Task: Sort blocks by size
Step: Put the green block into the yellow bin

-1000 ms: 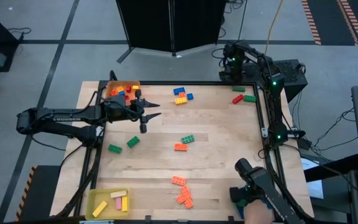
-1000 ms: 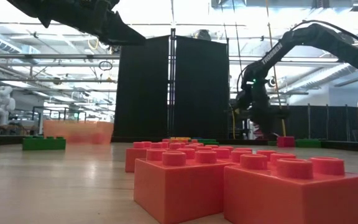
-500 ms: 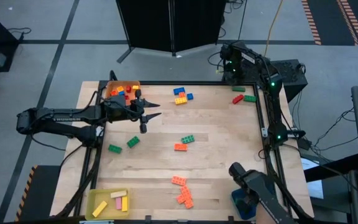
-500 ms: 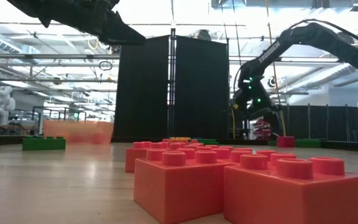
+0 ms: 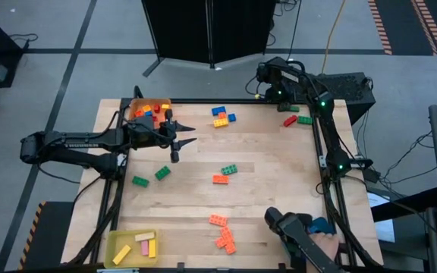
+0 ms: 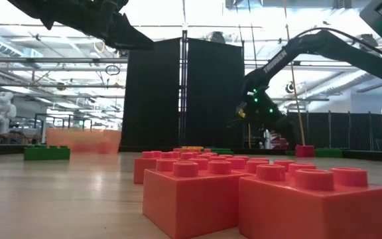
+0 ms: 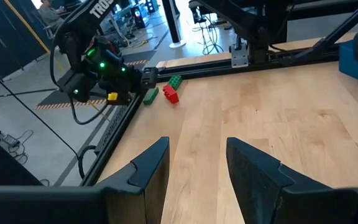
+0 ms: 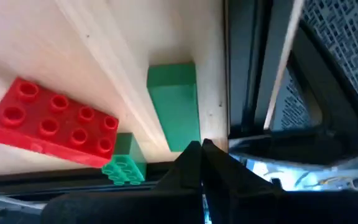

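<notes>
Left gripper (image 5: 182,139) hangs over the table (image 5: 264,174) near the orange tray (image 5: 138,107), fingers partly apart, holding nothing. Right gripper (image 8: 201,149) is pinched closed and empty at the far right corner, right by a red block (image 8: 50,122) and green block (image 8: 174,102). Other blocks (image 5: 221,231) lie scattered.

Wooden table (image 5: 271,163) strewn with blocks (image 5: 224,174)
</notes>
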### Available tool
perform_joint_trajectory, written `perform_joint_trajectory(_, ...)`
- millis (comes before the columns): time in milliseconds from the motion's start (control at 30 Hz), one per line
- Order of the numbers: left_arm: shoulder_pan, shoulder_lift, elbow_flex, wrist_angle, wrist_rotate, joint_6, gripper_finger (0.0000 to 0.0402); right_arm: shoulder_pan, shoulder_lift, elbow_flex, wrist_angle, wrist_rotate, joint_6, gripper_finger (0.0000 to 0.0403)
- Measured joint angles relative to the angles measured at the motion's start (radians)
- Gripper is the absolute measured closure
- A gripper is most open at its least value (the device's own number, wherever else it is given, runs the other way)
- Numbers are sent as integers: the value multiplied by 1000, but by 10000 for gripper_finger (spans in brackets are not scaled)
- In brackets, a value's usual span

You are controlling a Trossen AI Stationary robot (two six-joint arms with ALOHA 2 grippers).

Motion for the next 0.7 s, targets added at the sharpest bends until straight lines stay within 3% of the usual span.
perform_joint_trajectory(100,0,0,0,0,0,0,240,4,3,3,0,15,-115,403)
perform_joint_trajectory(267,0,0,0,-1,0,0,240,30,3,4,2,190,-372,403)
perform_joint_trajectory(367,0,0,0,-3,0,1,240,42,3,4,0,228,-526,403)
perform_joint_trajectory(500,0,0,0,-18,0,1,240,72,3,4,0,173,-630,403)
perform_joint_trajectory(700,0,0,0,-37,-1,1,240,116,3,4,0,-40,-636,403)
